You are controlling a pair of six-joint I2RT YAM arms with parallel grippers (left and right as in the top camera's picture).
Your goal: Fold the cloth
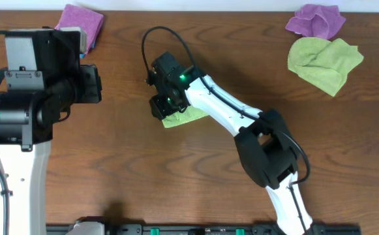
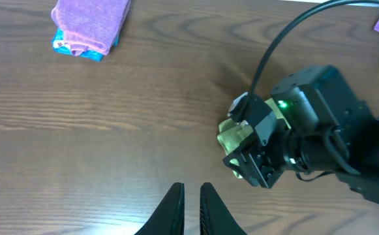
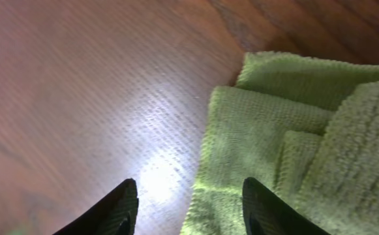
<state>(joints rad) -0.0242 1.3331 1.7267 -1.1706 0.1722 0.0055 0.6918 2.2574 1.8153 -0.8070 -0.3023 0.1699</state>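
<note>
Cloth point(image 3: 287, 130) lying folded under right claw point(image 3: 188, 212), claw released, left claw point(image 2: 191, 207) clenched empty, well apart.

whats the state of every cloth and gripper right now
cloth: folded small, lying flat under the right gripper
right gripper: open, empty, over the cloth's edge
left gripper: shut, empty
left purple cloth: folded
right purple cloth: crumpled
other green cloth: crumpled
</note>
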